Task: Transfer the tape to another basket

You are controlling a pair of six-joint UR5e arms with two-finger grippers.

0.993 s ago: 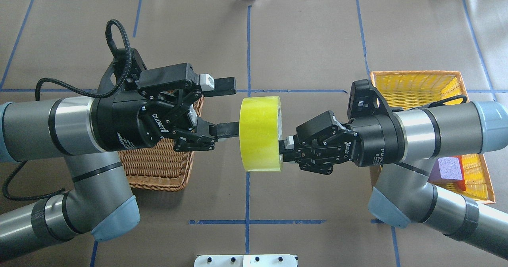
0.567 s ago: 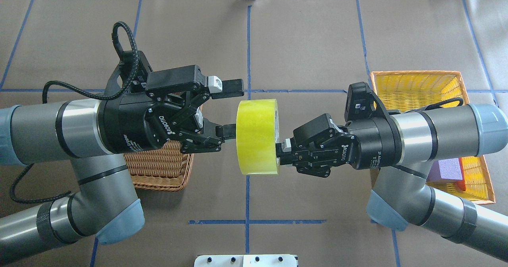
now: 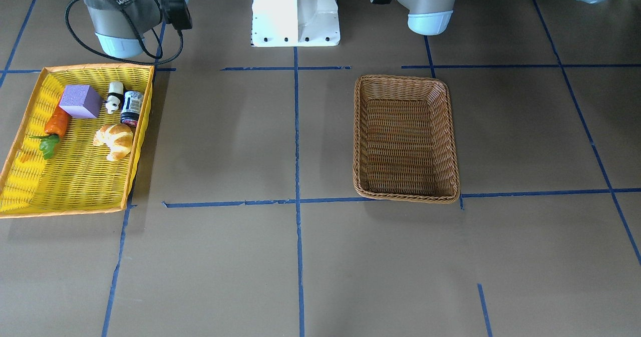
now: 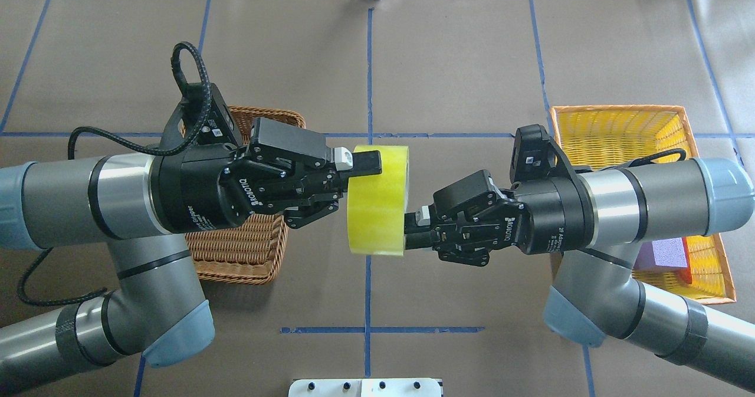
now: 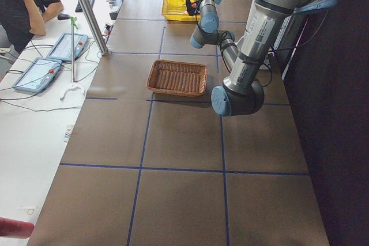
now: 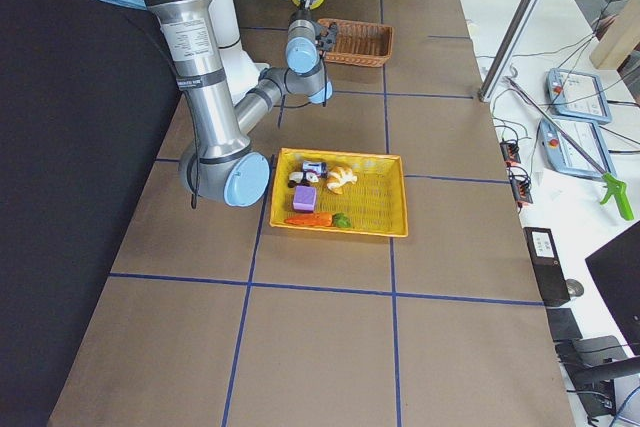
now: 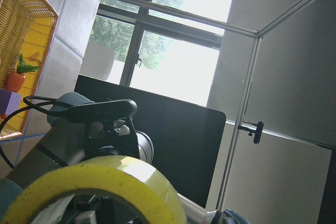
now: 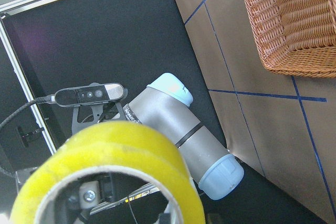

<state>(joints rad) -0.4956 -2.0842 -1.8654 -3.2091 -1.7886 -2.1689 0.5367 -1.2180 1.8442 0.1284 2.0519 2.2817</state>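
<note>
The tape (image 4: 377,202), a wide yellow roll, hangs in the air over the table's middle line, its axis running left to right. My right gripper (image 4: 411,229) is shut on the roll's near wall from the right. My left gripper (image 4: 360,181) has come in from the left, one finger (image 4: 365,162) lying on the roll's far outer face and the other hidden in the core, shut on that wall. The tape fills the bottom of the left wrist view (image 7: 105,182) and the right wrist view (image 8: 121,150). The brown wicker basket (image 4: 236,249) sits empty (image 3: 405,136) under my left arm.
The yellow, orange-rimmed tray (image 4: 619,122) lies under my right arm. It holds a purple block (image 3: 80,101), a croissant (image 3: 114,139), a carrot (image 3: 55,124), a small can (image 3: 131,107) and a panda toy (image 3: 115,96). The robot's white base (image 3: 295,11) stands between the arms.
My left gripper has moved right onto the tape and its wide-open fingers have closed on the roll's far wall. The right gripper and the tape have shifted slightly left.
</note>
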